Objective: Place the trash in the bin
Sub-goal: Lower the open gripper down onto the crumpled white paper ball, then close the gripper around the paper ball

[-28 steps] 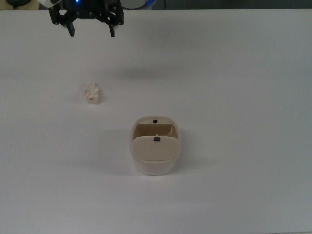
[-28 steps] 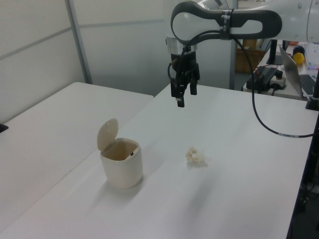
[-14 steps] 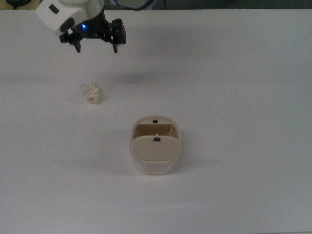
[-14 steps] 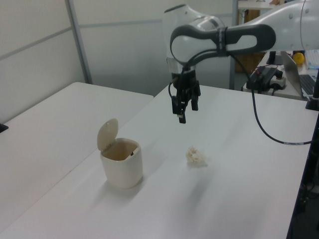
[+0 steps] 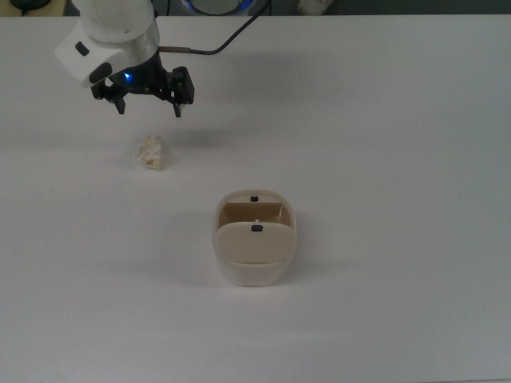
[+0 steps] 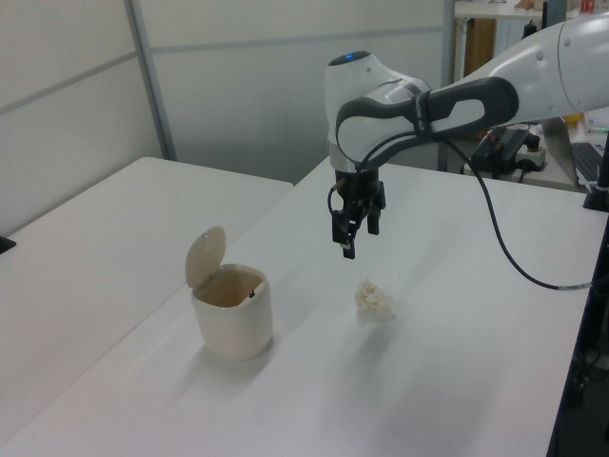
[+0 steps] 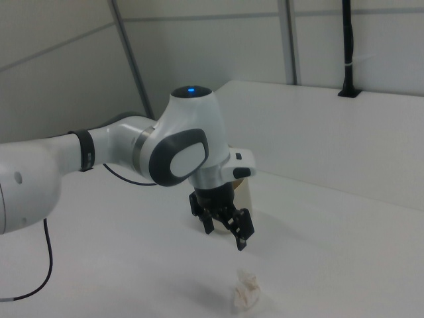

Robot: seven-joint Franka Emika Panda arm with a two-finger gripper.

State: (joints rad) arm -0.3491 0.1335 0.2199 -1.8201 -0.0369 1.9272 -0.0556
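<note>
Lying alone on the white counter (image 5: pixel 383 120), the trash (image 5: pixel 151 152) is a small lumpy cream-white paper wad toward the top view's upper left, untouched by anything. In the left view the trash (image 6: pixel 374 300) sits to the right of the bin, well apart from it, and in the right view the trash (image 7: pixel 246 289) shows near the bottom edge. The bin (image 5: pixel 255 238) stands upright near the middle of the top view, a beige rounded tub with two small black knobs on its top; in the left view the bin (image 6: pixel 231 307) has its round flap lid tipped up on the left view's left side, leaving the mouth open. In the right view only a sliver of the bin shows behind the arm. The gripper (image 5: pixel 148 108) hangs in the air above the counter, just beyond the trash toward the top view's upper edge, with its jaws spread apart and nothing between them. In the left view the gripper (image 6: pixel 349 238) points down, above and slightly left of the wad; in the right view the gripper (image 7: pixel 226 235) hovers above the wad, clear of it. A black cable trails from the white arm (image 6: pixel 447 90).
</note>
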